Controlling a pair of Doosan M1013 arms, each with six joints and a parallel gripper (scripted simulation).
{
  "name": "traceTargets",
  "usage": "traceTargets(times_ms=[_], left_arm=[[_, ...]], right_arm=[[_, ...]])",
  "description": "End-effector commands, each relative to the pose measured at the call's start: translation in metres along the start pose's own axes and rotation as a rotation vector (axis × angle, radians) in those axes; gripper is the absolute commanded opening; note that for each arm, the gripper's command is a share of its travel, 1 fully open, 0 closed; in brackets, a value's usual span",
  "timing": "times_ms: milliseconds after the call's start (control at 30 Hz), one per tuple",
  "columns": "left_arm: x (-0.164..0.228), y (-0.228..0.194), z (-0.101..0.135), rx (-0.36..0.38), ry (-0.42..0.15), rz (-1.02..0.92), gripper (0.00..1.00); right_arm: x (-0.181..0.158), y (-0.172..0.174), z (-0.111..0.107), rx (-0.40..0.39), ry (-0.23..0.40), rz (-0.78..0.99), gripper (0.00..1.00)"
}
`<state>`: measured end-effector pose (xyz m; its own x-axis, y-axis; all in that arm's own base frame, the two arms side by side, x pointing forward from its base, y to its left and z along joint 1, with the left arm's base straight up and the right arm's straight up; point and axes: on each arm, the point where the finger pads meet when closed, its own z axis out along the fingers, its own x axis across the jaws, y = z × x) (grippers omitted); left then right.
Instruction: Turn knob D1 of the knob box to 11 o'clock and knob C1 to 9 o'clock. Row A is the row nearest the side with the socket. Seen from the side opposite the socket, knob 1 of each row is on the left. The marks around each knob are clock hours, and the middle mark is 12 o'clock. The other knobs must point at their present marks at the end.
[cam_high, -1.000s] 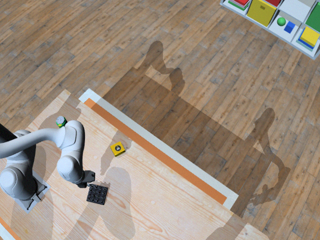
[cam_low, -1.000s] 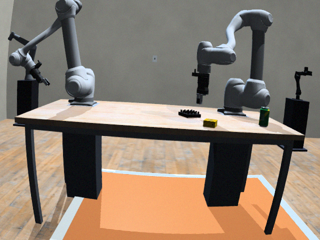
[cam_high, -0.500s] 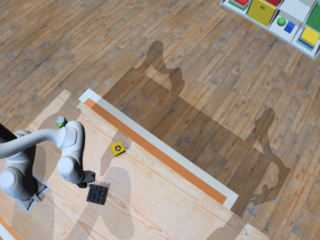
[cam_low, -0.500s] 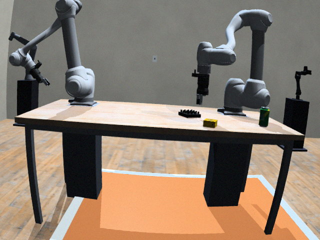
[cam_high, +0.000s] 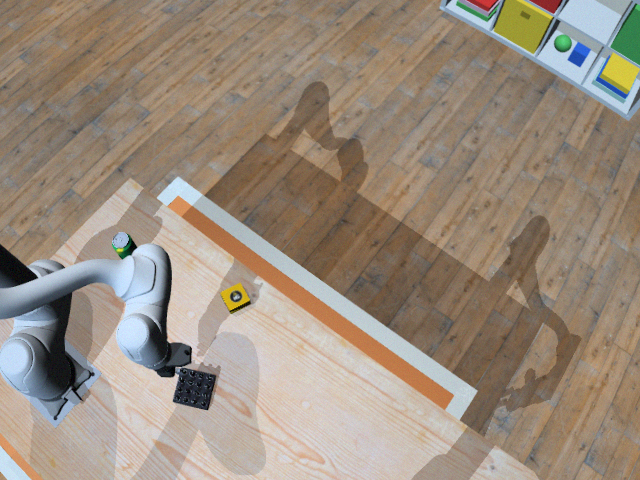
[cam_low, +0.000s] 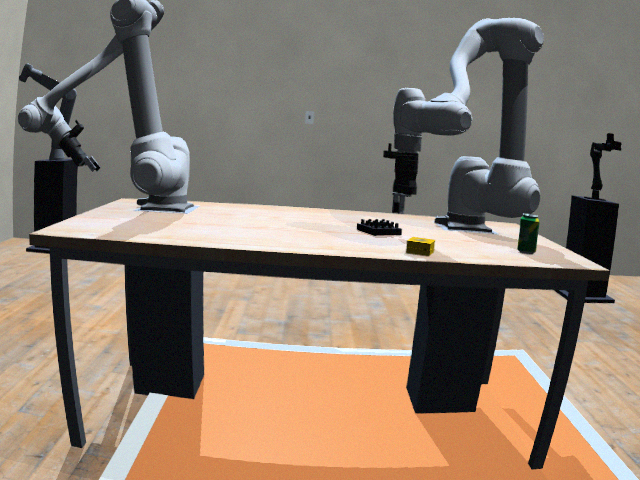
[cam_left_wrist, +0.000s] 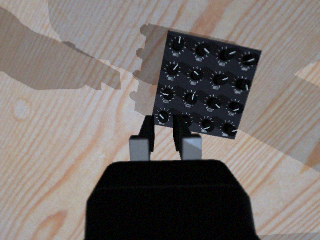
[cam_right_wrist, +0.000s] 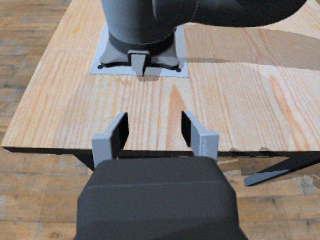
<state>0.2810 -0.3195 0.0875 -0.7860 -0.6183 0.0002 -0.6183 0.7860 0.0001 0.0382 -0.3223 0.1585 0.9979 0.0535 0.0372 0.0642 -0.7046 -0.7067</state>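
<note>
black knob box (cam_high: 194, 389) (cam_low: 378, 227) (cam_left_wrist: 206, 85) with white marks, yellow block (cam_high: 235, 297) (cam_low: 420, 246), green can (cam_high: 123, 244) (cam_low: 527, 234), pale wood-grained tabletop (cam_high: 320, 382) (cam_low: 248, 227) (cam_left_wrist: 65, 165) (cam_right_wrist: 150, 100)

Yellow box (cam_high: 235, 297) (cam_low: 420, 246) beside knob box (cam_high: 194, 388) (cam_low: 378, 227) (cam_left_wrist: 207, 85)

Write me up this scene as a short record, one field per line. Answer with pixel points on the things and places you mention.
Knob box (cam_high: 194, 388) (cam_low: 378, 228) (cam_left_wrist: 207, 85): black, on the table (cam_high: 320, 392) (cam_low: 232, 227) (cam_left_wrist: 50, 165) (cam_right_wrist: 240, 100)
Knobs: four rows of four, one partly hidden by a finger
Left gripper (cam_high: 178, 367) (cam_low: 398, 208) (cam_left_wrist: 163, 126): partly open, at the box's edge in its wrist view, holding nothing
Right gripper (cam_low: 96, 168) (cam_right_wrist: 154, 122): open, empty
Other items: yellow box (cam_high: 235, 298) (cam_low: 420, 246), green can (cam_high: 123, 244) (cam_low: 528, 233), upright
Socket: cannot tell
</note>
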Motion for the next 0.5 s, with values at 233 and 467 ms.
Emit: traceTargets(times_ms=[233,467], left_arm=[[0.000,-0.001,0.011,0.001,0.000,0.000,0.46],[0.000,-0.001,0.018,0.001,0.000,0.000,0.46]], right_arm=[[0.000,0.000,0.000,-0.001,0.000,0.000,1.00],[0.000,0.000,0.000,-0.001,0.000,0.000,1.00]])
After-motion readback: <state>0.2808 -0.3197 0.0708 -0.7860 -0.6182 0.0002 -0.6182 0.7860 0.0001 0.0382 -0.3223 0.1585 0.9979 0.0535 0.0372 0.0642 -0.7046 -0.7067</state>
